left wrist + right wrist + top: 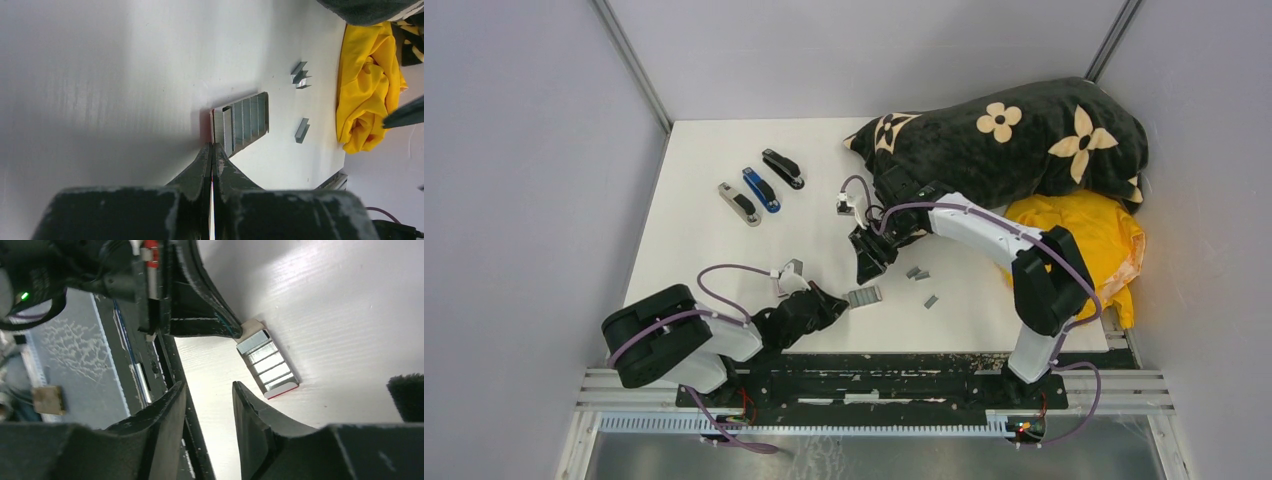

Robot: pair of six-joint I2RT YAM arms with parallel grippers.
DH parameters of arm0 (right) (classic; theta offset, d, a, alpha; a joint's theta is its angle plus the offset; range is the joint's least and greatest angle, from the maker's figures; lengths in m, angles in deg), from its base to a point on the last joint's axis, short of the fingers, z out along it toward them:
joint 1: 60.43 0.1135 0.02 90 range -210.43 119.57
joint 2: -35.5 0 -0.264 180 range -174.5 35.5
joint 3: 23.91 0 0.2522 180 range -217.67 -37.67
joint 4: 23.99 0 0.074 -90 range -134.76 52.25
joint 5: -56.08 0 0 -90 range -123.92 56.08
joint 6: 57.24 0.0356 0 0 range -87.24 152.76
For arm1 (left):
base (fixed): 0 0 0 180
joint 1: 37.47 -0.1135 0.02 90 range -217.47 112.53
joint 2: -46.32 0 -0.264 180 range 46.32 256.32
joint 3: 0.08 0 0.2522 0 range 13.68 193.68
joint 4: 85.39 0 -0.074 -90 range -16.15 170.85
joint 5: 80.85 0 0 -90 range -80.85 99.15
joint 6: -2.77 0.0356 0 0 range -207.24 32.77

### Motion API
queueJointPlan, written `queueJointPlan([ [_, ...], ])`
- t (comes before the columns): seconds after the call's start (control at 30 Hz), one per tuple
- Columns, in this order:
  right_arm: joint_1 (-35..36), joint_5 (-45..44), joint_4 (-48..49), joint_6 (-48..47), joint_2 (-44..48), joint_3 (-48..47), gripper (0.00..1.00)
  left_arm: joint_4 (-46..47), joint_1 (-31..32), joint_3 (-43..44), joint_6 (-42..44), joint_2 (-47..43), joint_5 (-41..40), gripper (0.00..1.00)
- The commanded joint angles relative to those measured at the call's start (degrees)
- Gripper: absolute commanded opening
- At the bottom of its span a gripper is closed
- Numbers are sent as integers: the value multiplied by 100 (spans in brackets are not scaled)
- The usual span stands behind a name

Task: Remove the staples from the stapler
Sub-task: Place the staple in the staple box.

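Three staplers lie at the table's far left: silver-black (740,204), blue (761,190) and black (783,168), all far from both grippers. A small red-and-white cardboard box (864,296) lies open with several staple strips inside (245,120). My left gripper (840,301) is shut on that box's flap (213,146). Loose grey staples (913,272) lie to the right of the box, two close together (300,76) and one apart (302,130). My right gripper (867,264) hovers open and empty just behind the box (267,362).
A black flower-patterned blanket (1014,130) and a yellow cloth (1084,240) fill the table's right side. The black mounting rail (874,365) runs along the table's near edge. Grey walls stand on both sides.
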Motion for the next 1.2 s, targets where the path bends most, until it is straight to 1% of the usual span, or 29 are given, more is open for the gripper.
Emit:
queueJointPlan([
  [0.0,58,416,23,-1441,609,160,49,570,-145,-4,516,28,275,3],
  [0.03,53,469,94,-1691,676,261,54,670,-165,-47,546,18,311,3],
  [0.07,55,577,144,-1961,725,391,66,725,-200,-74,621,8,370,3],
  [0.1,59,732,87,-2453,746,503,73,744,-218,-86,666,-7,399,3],
  [0.17,133,766,95,-3270,802,783,85,759,-245,-80,750,-22,452,3],
  [0.23,296,555,248,-3992,913,1041,95,826,-264,-86,790,8,497,3],
  [0.3,504,207,387,-4610,1007,1177,100,916,-293,-96,797,63,556,3],
  [0.4,797,-241,388,-5039,944,1188,99,1132,-317,-129,788,198,665,3],
  [0.47,953,-638,601,-5156,880,1262,100,1401,-331,-161,786,318,794,3],
  [0.53,1048,-978,935,-5124,809,1386,100,1734,-342,-192,768,481,904,3],
  [0.63,1054,-1259,1286,-4883,716,1431,99,2046,-354,-232,712,710,1016,3],
  [0.73,1069,-1396,1539,-4755,677,1517,100,2184,-358,-264,657,796,1032,3],
  [0.83,1110,-1530,1703,-4744,594,1557,100,2133,-351,-265,648,760,1000,3],
  [1.17,1235,-1773,1925,-4367,308,1515,96,2066,-354,-264,673,716,1015,3],
])
